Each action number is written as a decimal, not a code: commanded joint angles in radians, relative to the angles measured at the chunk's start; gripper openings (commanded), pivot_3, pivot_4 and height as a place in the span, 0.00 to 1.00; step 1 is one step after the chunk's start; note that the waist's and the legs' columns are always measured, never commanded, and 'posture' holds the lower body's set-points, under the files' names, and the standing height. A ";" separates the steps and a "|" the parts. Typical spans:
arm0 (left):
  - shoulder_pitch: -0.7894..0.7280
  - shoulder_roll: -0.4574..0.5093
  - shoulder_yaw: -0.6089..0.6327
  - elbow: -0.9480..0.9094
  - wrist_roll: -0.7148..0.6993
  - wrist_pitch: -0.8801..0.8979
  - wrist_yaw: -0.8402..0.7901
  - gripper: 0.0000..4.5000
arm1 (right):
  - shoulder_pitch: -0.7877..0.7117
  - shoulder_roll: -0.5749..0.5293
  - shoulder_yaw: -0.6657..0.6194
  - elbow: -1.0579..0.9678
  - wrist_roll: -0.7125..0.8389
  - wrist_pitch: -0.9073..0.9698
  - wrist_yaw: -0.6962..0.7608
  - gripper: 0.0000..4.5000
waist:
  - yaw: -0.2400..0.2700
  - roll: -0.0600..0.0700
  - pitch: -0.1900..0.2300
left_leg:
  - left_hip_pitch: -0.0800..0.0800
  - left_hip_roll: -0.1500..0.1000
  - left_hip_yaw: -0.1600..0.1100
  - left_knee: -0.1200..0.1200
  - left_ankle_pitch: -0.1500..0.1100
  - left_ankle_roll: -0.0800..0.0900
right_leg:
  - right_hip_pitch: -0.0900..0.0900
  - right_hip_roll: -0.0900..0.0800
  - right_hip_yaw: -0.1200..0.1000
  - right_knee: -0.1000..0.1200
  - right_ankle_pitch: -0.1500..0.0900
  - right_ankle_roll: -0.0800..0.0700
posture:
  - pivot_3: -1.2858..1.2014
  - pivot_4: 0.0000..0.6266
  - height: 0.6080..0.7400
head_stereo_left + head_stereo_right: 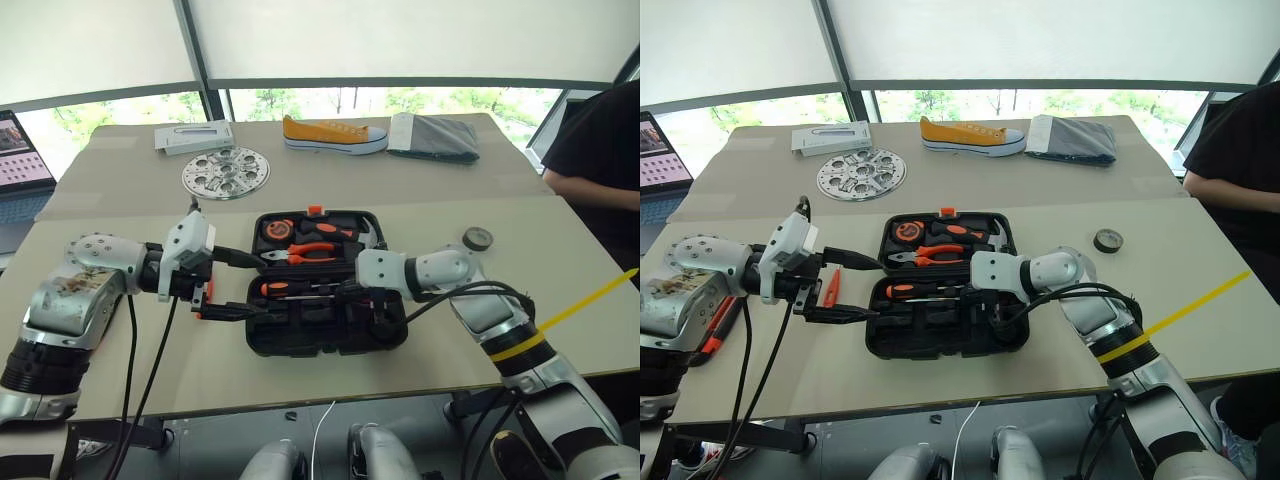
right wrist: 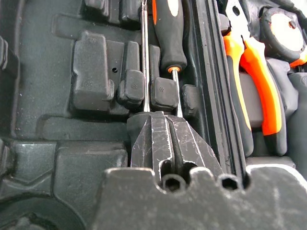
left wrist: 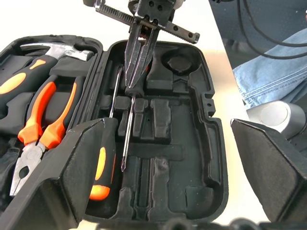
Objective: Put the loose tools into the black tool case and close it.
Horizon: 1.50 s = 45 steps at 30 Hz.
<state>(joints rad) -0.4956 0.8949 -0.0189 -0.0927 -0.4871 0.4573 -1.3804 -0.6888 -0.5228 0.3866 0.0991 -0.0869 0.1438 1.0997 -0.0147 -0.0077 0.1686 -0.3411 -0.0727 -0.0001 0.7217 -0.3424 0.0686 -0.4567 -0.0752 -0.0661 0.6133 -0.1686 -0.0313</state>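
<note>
The black tool case lies open at the table's centre. Its far half holds pliers, a hammer and a tape measure. In the near half lie two screwdrivers: one with an orange-black handle, and a thin shaft beside it. My right gripper is shut, its tips down on that shaft inside the case. Open wide, my left gripper hovers over the case's left end. A small orange tool lies on the table under it. The dark tape roll sits right of the case.
At the back are a perforated metal disc, a white box, a yellow shoe and grey folded cloth. A laptop stands far left. A person sits at the right edge.
</note>
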 commanded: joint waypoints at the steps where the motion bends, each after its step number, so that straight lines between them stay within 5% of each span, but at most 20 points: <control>1: 0.050 0.026 0.068 -0.025 -0.001 0.019 0.056 1.00 | -0.007 0.036 -0.118 -0.120 0.150 0.136 -0.016 0.01 | -0.003 0.000 0.000 | 0.000 0.000 0.000 0.000 0.000 0.000 | -0.001 0.000 0.000 0.000 0.000 0.000 | 0.52 0.24 1.00; 3: 0.114 0.048 0.136 -0.056 -0.027 0.068 0.101 1.00 | -0.010 0.032 -0.209 -0.216 0.271 0.274 -0.010 0.01 | -0.004 0.001 0.001 | -0.002 0.000 0.000 -0.001 0.000 0.000 | -0.003 0.000 0.000 0.001 0.000 -0.001 | 0.52 0.24 1.00; 6: 0.277 0.075 0.299 -0.130 -0.067 0.149 0.167 1.00 | 0.017 -0.007 -0.330 -0.385 0.475 0.499 0.000 0.17 | -0.001 0.001 0.001 | -0.005 0.000 -0.001 -0.002 0.000 0.000 | -0.005 0.000 -0.001 0.000 0.000 -0.001 | 0.52 0.24 1.00; 13: 0.726 0.032 0.710 -0.243 -0.048 0.244 0.277 1.00 | 0.136 -0.119 -0.435 -0.622 0.680 0.654 -0.024 0.72 | 0.003 0.001 0.001 | -0.002 0.000 -0.002 -0.009 0.000 0.000 | -0.003 0.000 -0.003 -0.004 0.000 -0.001 | 0.52 0.24 1.00; 17: 0.829 0.009 0.792 -0.311 -0.062 0.341 0.355 1.00 | 0.158 -0.145 -0.432 -0.642 0.698 0.647 -0.050 0.99 | 0.015 0.000 0.002 | 0.001 0.000 -0.001 -0.007 -0.002 -0.003 | 0.001 -0.002 0.000 -0.004 0.000 0.000 | 0.52 0.24 1.00; 21: 0.683 0.010 0.660 -0.383 -0.089 0.578 0.572 1.00 | 0.168 -0.152 -0.414 -0.647 0.688 0.624 -0.083 0.99 | 0.039 -0.001 0.001 | 0.005 0.000 -0.001 -0.007 -0.004 -0.008 | 0.004 -0.002 0.000 -0.002 -0.001 0.001 | 0.52 0.24 1.00; 28: 0.187 -0.056 0.400 -0.300 -0.050 1.098 0.862 1.00 | 0.195 -0.153 -0.406 -0.671 0.684 0.611 -0.154 0.99 | 0.040 -0.009 -0.001 | 0.004 -0.001 -0.002 -0.007 0.001 -0.002 | 0.001 0.000 0.003 0.001 0.001 0.000 | 0.52 0.24 1.00; 34: -0.055 -0.140 0.248 -0.175 -0.006 1.157 0.988 1.00 | 0.246 -0.146 -0.407 -0.724 0.695 0.616 -0.223 0.99 | 0.021 -0.009 -0.001 | 0.003 -0.002 -0.002 -0.010 0.002 -0.002 | 0.000 0.001 0.001 0.000 0.002 -0.001 | 0.52 0.24 1.00; 40: -0.117 -0.191 0.156 -0.008 0.010 1.157 1.065 1.00 | 0.275 -0.140 -0.417 -0.759 0.708 0.621 -0.285 0.99 | 0.011 -0.009 -0.001 | 0.005 -0.002 -0.001 -0.010 0.002 -0.008 | 0.000 0.001 0.001 -0.002 0.001 -0.001 | 0.52 0.24 1.00; 45: -0.109 -0.232 0.165 0.076 0.003 1.157 1.093 0.69 | 0.284 -0.158 -0.432 -0.772 0.718 0.620 -0.307 1.00 | 0.019 -0.008 -0.002 | 0.007 -0.002 -0.002 -0.010 0.002 -0.018 | 0.001 0.000 0.003 0.001 0.001 -0.002 | 0.52 0.24 1.00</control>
<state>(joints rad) -0.6234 0.6773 0.1540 -0.0526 -0.4744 1.5945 -0.2915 -0.4050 -0.6677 -0.0111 -0.6344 0.6121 0.7726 0.8033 0.0042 -0.0161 0.1668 -0.3343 -0.0746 -0.0017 0.7117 -0.3400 0.0504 -0.4557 -0.0750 -0.0625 0.6146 -0.1677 -0.0329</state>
